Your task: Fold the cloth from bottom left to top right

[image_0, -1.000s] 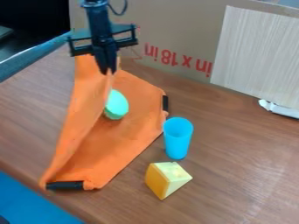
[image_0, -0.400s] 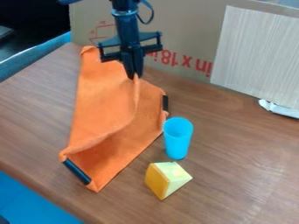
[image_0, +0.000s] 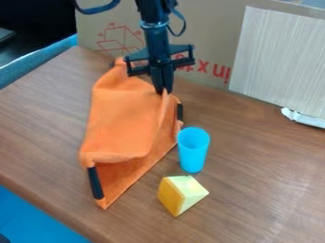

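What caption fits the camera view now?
Black two-finger gripper pinches the orange cloth, partly folded over itself beside a blue plastic cup and yellow toy wedge.

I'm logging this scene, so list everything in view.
cloth: one, orange, left of cup
black strips: at least two, black, on cloth's edges
cup: one, blue, upright, mid-table
wedge: one, yellow, below cup
table: one, brown, under these
cardboard: one, brown, behind table
panel: one, pale grey, upper right
blue surface: one, blue, lower left
arm: one, black, top
gripper: one, black, at cloth
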Motion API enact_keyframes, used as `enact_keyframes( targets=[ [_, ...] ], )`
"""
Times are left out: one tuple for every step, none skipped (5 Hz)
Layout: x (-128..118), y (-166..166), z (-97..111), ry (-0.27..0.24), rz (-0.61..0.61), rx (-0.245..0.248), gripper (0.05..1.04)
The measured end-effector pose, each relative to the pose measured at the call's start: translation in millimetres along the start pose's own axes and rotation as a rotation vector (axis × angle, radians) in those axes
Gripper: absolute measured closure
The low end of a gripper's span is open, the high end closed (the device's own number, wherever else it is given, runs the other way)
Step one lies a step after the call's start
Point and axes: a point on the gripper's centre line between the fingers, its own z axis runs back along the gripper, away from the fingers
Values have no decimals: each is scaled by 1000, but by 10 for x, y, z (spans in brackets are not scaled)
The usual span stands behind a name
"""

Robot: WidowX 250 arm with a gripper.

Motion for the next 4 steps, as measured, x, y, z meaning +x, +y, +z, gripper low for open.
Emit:
enact_keyframes(
  targets=[
    [-11,49,-66,-11,7,14,839],
    [-68,97,-155,-10,-6,34,579],
    [-114,116,-173,13,-20,40,247],
    [-206,120,-60,36,-41,8,85]
  ],
)
